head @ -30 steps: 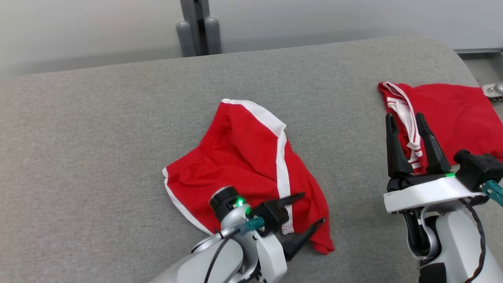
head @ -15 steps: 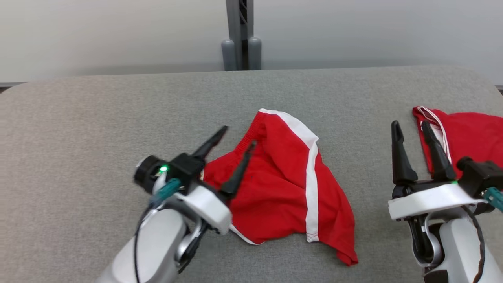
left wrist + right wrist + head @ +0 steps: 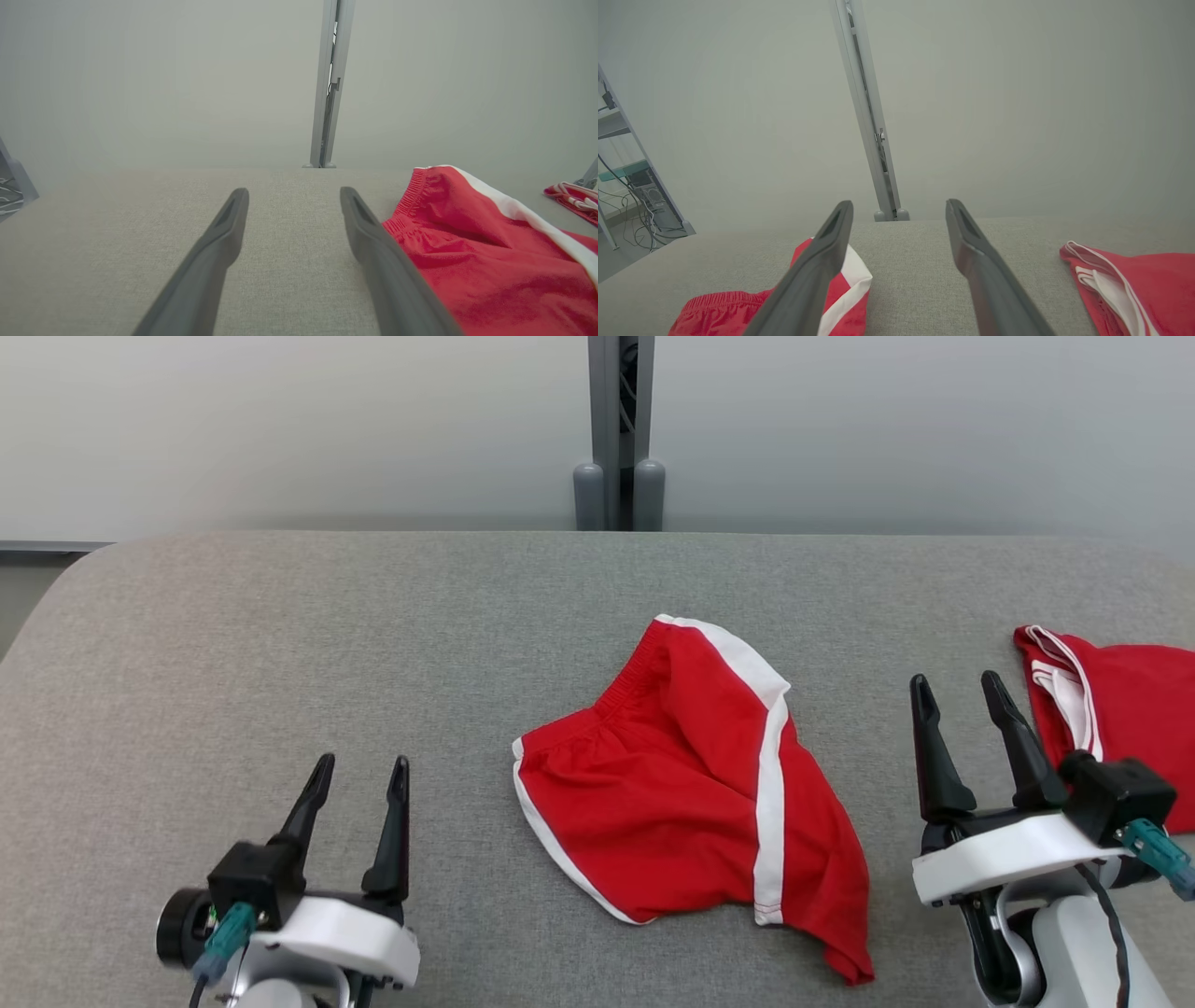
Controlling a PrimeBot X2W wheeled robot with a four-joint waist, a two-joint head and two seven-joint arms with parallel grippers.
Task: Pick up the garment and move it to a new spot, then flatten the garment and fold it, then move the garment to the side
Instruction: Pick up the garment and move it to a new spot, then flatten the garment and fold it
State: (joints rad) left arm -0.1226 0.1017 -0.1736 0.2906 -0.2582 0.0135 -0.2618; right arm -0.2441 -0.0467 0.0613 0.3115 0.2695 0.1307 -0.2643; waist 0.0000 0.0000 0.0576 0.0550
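In the head view the red shorts (image 3: 691,803) lie crumpled on the grey padded table (image 3: 280,644), a little toward 5 o'clock from the middle of the picture. The elastic waistband faces 11 o'clock and a white side stripe runs down toward 6 o'clock. Neither tool touches them. The left gripper (image 3: 363,763) sits at 8 o'clock, its two dark fingers spread wide with nothing between them, well apart from the shorts, which lie at its 2 o'clock. The right gripper (image 3: 954,679) sits at 4 o'clock, equally wide and empty, just beside the shorts' right edge. At 3 o'clock a second red garment (image 3: 1130,709) with white trim lies on the table, cut off by the frame, so its kind is hard to tell. A grey post (image 3: 619,429) stands behind the table at 12 o'clock.
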